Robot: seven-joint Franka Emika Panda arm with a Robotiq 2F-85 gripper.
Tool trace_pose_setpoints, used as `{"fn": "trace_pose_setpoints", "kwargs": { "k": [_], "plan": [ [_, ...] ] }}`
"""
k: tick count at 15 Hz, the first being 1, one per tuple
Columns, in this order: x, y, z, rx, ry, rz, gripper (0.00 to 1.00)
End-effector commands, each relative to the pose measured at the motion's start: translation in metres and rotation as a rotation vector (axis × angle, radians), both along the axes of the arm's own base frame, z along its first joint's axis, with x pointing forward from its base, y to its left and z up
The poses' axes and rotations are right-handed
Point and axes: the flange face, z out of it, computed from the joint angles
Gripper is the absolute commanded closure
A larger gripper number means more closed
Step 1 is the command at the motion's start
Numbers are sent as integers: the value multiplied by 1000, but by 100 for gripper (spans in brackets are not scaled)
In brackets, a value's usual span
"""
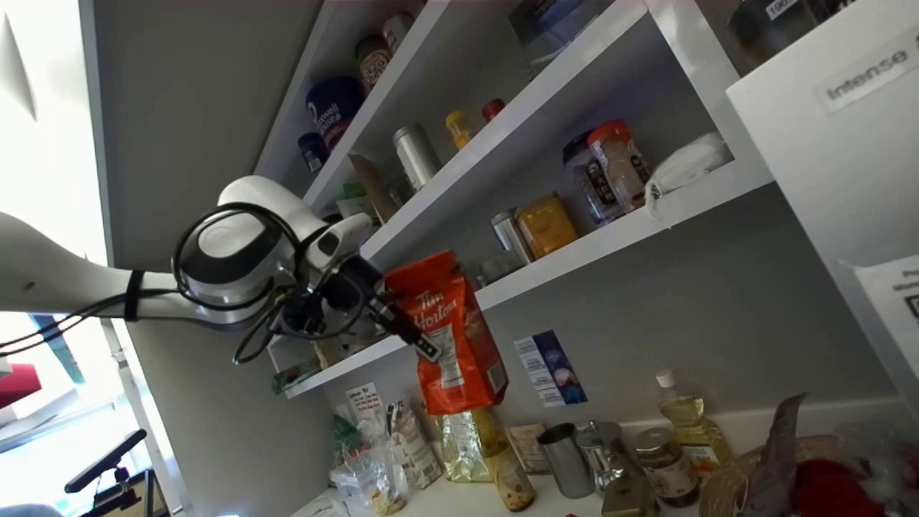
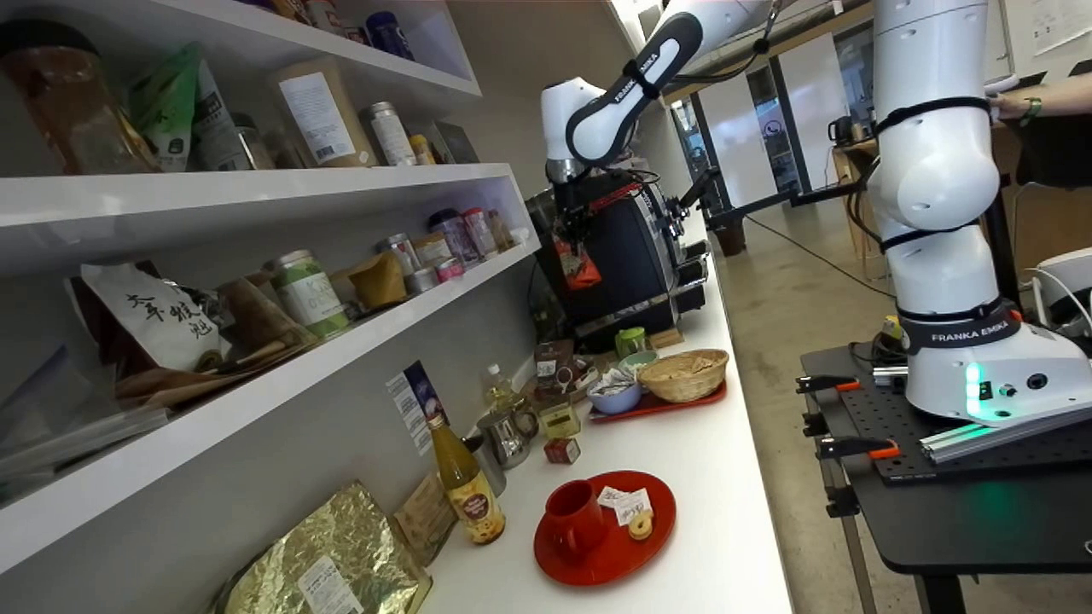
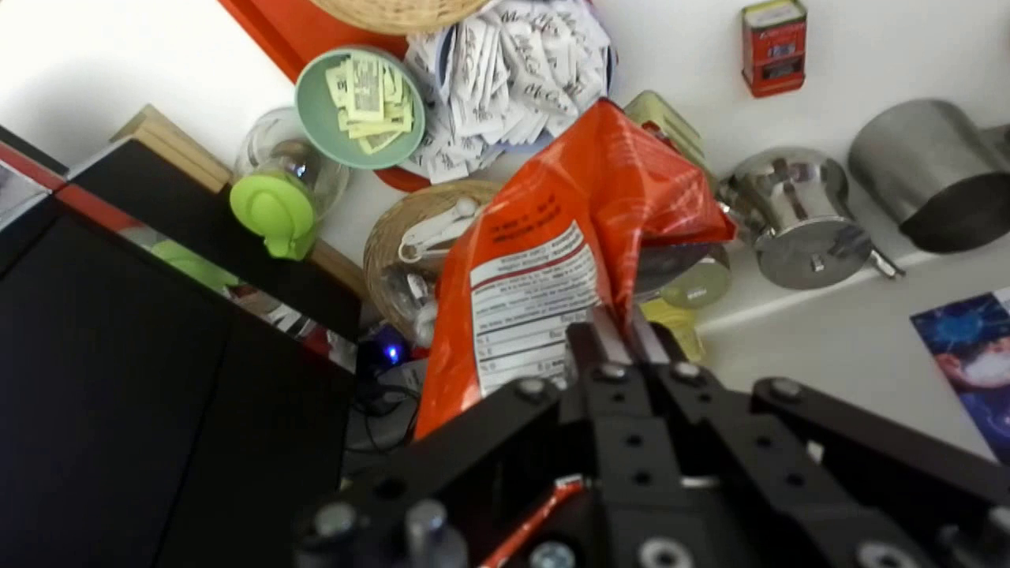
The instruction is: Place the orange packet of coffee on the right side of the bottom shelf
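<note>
Orange-red and creased, the packet of coffee [image 1: 467,323], lettered Tim Hortons, hangs in the air, held by the claw [image 3: 627,339]. In the wrist view its 2 fingers [image 3: 585,347] are pinched on a fold of the packet, which spreads from about 9 to 1 o'clock around their tips. From the packet there, a green bowl [image 3: 322,130] with yellow sachets [image 3: 371,99] lies at 10 o'clock; a red tin [image 3: 773,55] between 1 and 2 and a steel pot [image 3: 797,213] near 3 stand on the white bench [image 3: 678,39]. In an exterior view the packet hides part of the bottom shelf [image 1: 624,230]; on that shelf a yellow container [image 1: 547,226] shows at about 1 o'clock from it and a white bundle [image 1: 689,169] at 2. In an exterior view a dark machine [image 2: 640,277] stands behind the packet, and a gap shows between it and the far end of the shelf, the packet lying between 3 and 4 o'clock from that end
</note>
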Motion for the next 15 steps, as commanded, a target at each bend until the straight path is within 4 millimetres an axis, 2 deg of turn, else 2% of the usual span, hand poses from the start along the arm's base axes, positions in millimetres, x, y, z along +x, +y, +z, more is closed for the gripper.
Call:
{"fn": "trace_pose_setpoints", "kwargs": {
  "k": [1, 8, 12, 15],
  "plan": [
    [40, -25, 40, -5, -64, 35, 99],
    [111, -27, 99, -34, -164, 126, 99],
    [135, -34, 131, -55, -212, 142, 99],
    [149, -39, 146, -66, -236, 156, 99]
  ]
}}
